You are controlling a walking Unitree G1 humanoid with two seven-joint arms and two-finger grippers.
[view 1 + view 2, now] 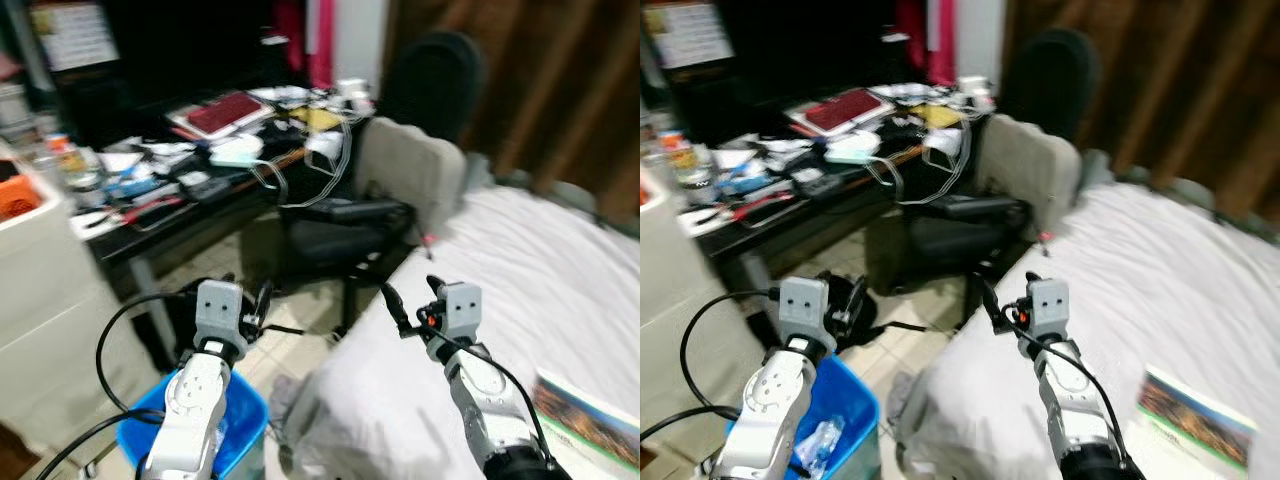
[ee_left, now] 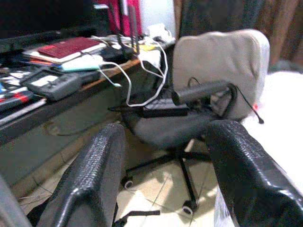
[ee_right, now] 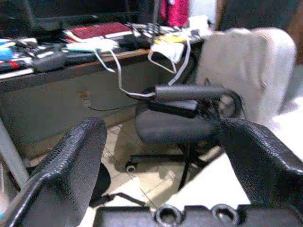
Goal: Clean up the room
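While both arms are raised before the robot, the left pincer (image 1: 262, 300) hangs over the floor above a blue bin (image 1: 238, 428), fingers apart and empty; the right pincer (image 1: 412, 298) hovers at the edge of the bed (image 1: 560, 280), fingers likewise apart, holding nothing. Counter (image 1: 215, 195): dark, cluttered with a red book (image 1: 225, 110), papers, bottles and white cables (image 1: 300, 175) hanging off its edge. Chair (image 1: 370, 210): black seat, grey cloth over the back, beside the counter. Magazine (image 1: 590, 425): on the bed, near the right arm.
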